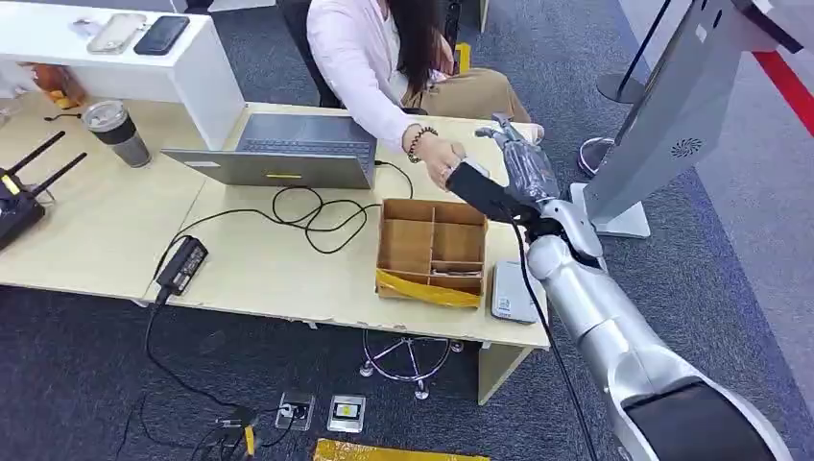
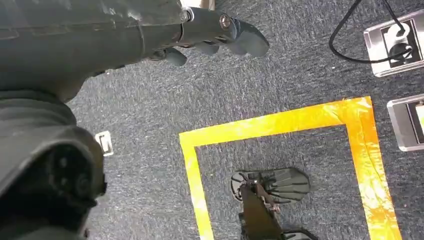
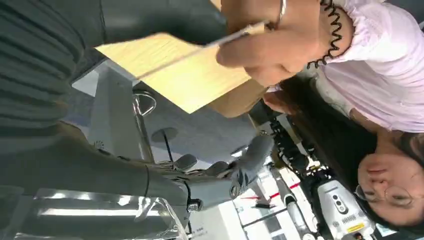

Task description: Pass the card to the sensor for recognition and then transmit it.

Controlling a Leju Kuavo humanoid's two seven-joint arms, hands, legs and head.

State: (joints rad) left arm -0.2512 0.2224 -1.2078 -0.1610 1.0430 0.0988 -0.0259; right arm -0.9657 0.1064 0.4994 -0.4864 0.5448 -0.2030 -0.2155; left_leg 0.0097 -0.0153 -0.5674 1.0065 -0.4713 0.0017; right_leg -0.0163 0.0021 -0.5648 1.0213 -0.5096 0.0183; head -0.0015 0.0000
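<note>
The card [image 3: 200,47] is a thin pale sheet seen edge-on, pinched by a person's hand [image 3: 270,45] close under my right thumb. My right hand [image 1: 514,152] reaches over the table's far right corner, next to that person's hand [image 1: 443,161]. Its fingers [image 3: 235,170] are spread well apart from the card and hold nothing. A small grey-white box [image 1: 509,293], likely the sensor, lies on the table's near right corner. My left hand [image 2: 215,32] hangs over the carpet with nothing in its loosely extended fingers.
A compartmented cardboard box [image 1: 432,250] sits beside my right forearm. A laptop [image 1: 278,154], looping black cables [image 1: 312,216], a power brick [image 1: 182,264] and a cup [image 1: 117,130] lie to the left. A grey kiosk [image 1: 672,115] stands at the right. Yellow tape [image 2: 280,125] marks the floor.
</note>
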